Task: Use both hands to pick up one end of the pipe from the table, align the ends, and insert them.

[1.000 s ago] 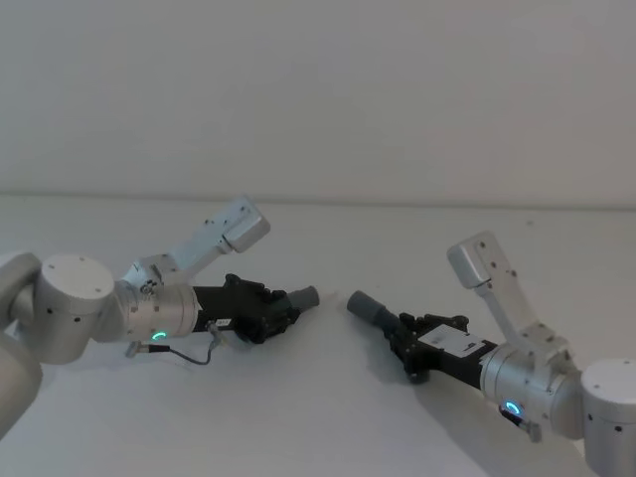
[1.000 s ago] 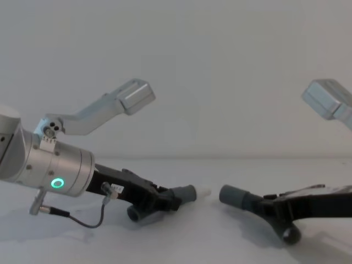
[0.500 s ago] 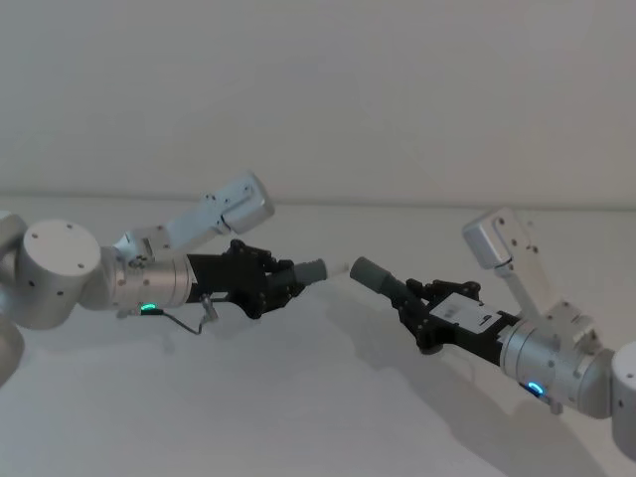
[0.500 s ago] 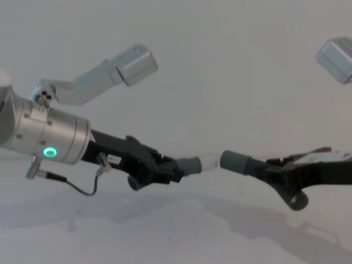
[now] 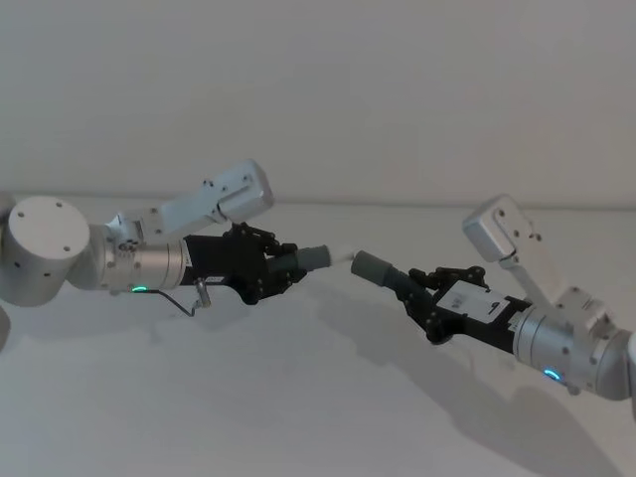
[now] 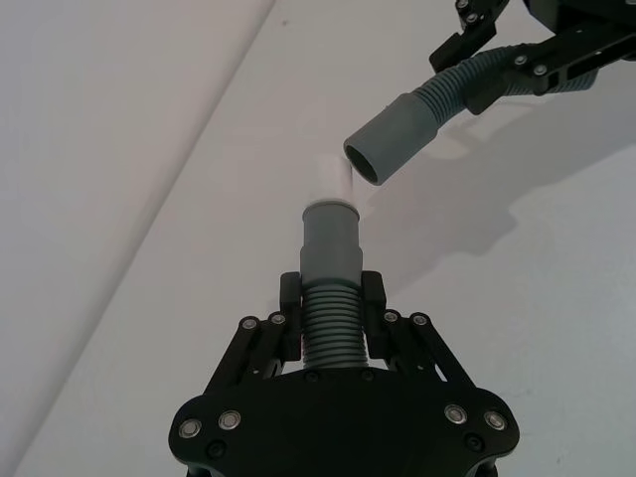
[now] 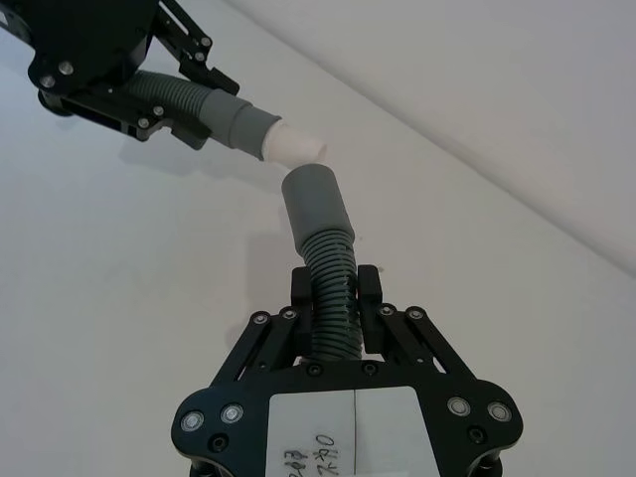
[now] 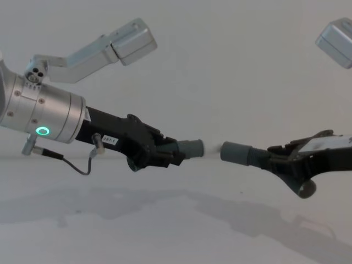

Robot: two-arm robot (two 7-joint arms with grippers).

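1. My left gripper (image 5: pixel 281 270) is clamped on the ribbed part of one hose piece (image 6: pixel 331 298), just behind its smooth collar. The fingers (image 6: pixel 289 295) sit on either side of the corrugation and press into it.
2. My right gripper (image 5: pixel 429 300) is closed the same way on the other hose piece (image 7: pixel 328 288), on the ribs below its collar (image 7: pixel 314 204).
3. Both pieces are lifted off the table (image 5: pixel 298 397) and held in the air between my arms, pointing at each other.
4. The white tip (image 7: pixel 296 146) on the left piece lies just beside the open collar mouth (image 6: pixel 370 164) of the right piece. In the chest view only a small gap separates them, and they are not yet joined.
5. In the wrist views the two axes do not quite line up: the tip comes at the mouth from an angle. I judge that alignment is the step in hand.
6. The hose looks light, so weight should be no trouble. The ribbed body looks soft and bendable and may flex when I push.
7. Holding close behind each collar is the right place, I think: the smooth collars look stiffer, and a short free length should keep the ends from wandering.
8. The ribs should give my fingers good purchase against slipping along the hose.
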